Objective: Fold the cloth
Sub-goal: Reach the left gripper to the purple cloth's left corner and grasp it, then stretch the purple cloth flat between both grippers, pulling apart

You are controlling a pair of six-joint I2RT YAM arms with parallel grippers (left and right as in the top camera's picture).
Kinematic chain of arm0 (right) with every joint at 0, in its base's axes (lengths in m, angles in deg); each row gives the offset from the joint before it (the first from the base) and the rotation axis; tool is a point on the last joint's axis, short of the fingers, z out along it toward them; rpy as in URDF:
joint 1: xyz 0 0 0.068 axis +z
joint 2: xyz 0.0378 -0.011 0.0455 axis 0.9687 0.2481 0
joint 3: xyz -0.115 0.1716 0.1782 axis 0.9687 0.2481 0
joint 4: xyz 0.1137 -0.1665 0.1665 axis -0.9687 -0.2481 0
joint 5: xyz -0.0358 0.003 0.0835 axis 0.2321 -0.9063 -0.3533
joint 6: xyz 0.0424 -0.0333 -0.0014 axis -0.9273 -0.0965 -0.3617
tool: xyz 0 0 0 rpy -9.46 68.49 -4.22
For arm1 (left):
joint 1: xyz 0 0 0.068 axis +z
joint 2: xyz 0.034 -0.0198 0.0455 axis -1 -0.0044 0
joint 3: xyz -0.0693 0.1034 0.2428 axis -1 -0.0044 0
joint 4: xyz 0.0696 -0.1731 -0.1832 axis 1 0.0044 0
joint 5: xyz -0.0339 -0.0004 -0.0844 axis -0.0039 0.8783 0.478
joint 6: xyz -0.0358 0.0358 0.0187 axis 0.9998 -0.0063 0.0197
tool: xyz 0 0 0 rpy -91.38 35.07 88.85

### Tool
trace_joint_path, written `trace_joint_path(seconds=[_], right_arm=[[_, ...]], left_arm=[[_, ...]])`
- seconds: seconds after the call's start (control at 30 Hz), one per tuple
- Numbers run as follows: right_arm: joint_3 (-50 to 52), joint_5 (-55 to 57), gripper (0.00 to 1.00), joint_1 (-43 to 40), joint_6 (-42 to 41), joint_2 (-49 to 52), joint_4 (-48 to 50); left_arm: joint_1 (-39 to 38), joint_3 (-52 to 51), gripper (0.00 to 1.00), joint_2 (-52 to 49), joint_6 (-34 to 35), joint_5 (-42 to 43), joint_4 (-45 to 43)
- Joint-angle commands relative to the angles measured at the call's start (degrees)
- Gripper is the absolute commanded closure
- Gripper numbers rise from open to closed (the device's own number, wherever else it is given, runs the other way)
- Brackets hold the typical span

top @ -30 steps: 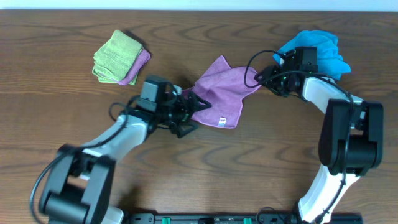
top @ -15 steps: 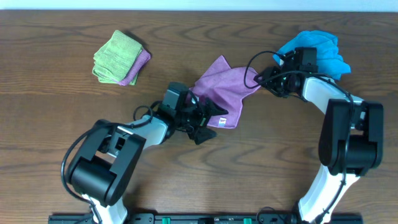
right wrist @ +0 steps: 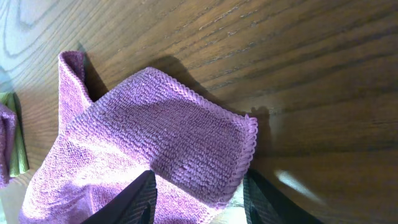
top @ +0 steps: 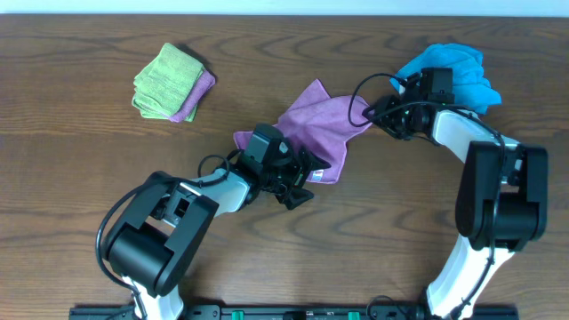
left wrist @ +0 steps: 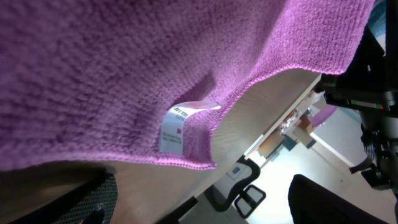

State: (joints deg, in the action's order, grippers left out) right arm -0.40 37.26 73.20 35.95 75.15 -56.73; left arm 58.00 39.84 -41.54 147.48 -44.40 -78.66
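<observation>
Step in hand: getting a grip on the cloth (top: 316,124) before the first fold. It lies rumpled mid-counter (top: 80,187), not yet flat, no fold made.

Right tool (top: 378,114) is at the cloth's far right corner. In the wrist view its jaws are partly closed with the hem between them. It isn't pinched yet, and the cloth draws to a point there.

Left tool (top: 300,182) is at the near edge, just above the cloth. In the wrist view the fabric and its label (left wrist: 177,127) lie before the camera. The fingers (left wrist: 81,199) stand wide apart in the lower corners, clamped on nothing.

Next, my read: left closes on the near hem by the label, then both pull apart to flatten before folding over.

Folded stack (top: 169,82) far left and blue cloth (top: 453,71) far right — both well clear.
</observation>
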Motion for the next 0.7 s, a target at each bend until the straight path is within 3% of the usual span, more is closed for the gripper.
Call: trace_joint_path(seconds=[0.0, 0.37, 0.67], right_arm=[[0.1, -0.5, 0.54, 0.3, -0.6, 0.6, -0.3], [0.1, -1.6, 0.55, 0.3, -0.6, 0.6, -0.3], [0.1, -2.0, 0.55, 0.3, -0.6, 0.6, -0.3]], left_arm=[[-1.3, 0.5, 0.11, -0.7, 1.1, -4.7, -0.2], [-5.0, 0.6, 0.23, -0.7, 1.5, -15.4, -0.2], [-7.7, 0.7, 0.25, -0.7, -2.1, -23.5, -0.2]])
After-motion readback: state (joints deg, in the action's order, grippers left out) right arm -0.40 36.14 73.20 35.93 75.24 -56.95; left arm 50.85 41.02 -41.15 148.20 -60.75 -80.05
